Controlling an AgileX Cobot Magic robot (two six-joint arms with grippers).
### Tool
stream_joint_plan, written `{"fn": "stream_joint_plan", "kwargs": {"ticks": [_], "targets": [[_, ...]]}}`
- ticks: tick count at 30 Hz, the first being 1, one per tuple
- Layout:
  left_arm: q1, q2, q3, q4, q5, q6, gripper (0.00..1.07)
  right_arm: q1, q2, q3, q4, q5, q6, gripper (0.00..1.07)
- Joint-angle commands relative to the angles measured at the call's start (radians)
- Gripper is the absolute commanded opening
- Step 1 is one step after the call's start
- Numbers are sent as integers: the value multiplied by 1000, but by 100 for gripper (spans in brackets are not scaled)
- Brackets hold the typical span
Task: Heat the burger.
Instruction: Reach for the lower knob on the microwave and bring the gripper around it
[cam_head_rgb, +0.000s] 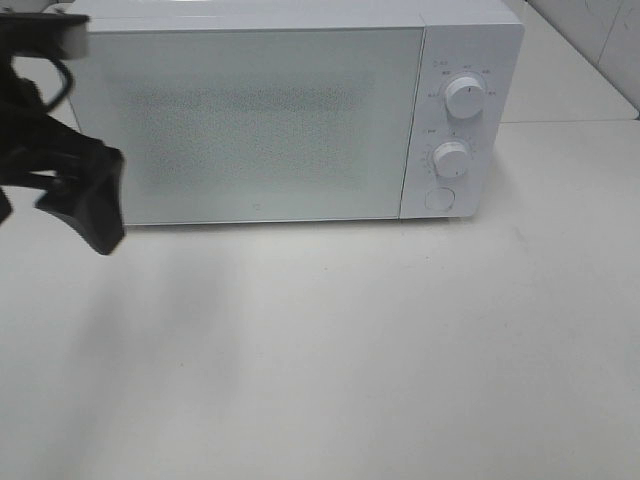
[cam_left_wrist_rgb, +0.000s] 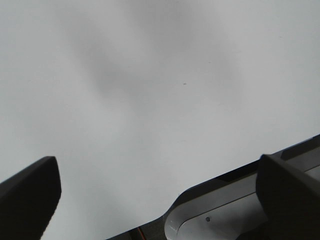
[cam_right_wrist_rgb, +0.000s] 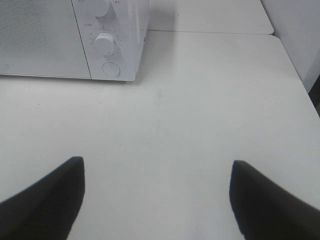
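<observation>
The burger is not in view in any frame. A white microwave (cam_head_rgb: 250, 110) stands at the back of the table with its frosted door shut; its inside cannot be seen. My left gripper (cam_head_rgb: 92, 200) hangs at the far left, in front of the microwave's left end. In the left wrist view it (cam_left_wrist_rgb: 157, 165) is open and empty over bare table. My right gripper (cam_right_wrist_rgb: 157, 164) is open and empty over the table, in front and to the right of the microwave (cam_right_wrist_rgb: 50, 40). It is outside the exterior high view.
The microwave's right panel has two round knobs (cam_head_rgb: 465, 95) (cam_head_rgb: 451, 158) and a round button (cam_head_rgb: 438, 198). The white table (cam_head_rgb: 330, 360) meets a second table at a seam at the back right. A grey-white rounded piece of equipment (cam_left_wrist_rgb: 220, 210) lies by the left gripper.
</observation>
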Motion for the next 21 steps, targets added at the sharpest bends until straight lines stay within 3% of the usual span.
{"fn": "stream_joint_plan", "kwargs": {"ticks": [1,2,6,7,8,12,16,21], "targets": [[115,-55,-3,3,65,37,98,-6,-27,1,-2,-7,7,76],[115,-55,-3,3,65,37,98,-6,-27,1,-2,-7,7,76],[284,-139,-3,3,112,78,98,-6,-27,1,-2,-7,7,76],[284,-139,-3,3,112,78,98,-6,-27,1,-2,-7,7,76],[341,-170,-3,3,125,82,98,-6,-27,1,-2,-7,7,76],[430,-244,-3,-2,135,99,98,-6,-27,1,-2,-7,7,76],[450,-309,3,-5,135,99,98,-6,-27,1,-2,-7,7,76],[450,-450,108,-5,100,110,98,-6,-27,1,-2,-7,7,76]]}}
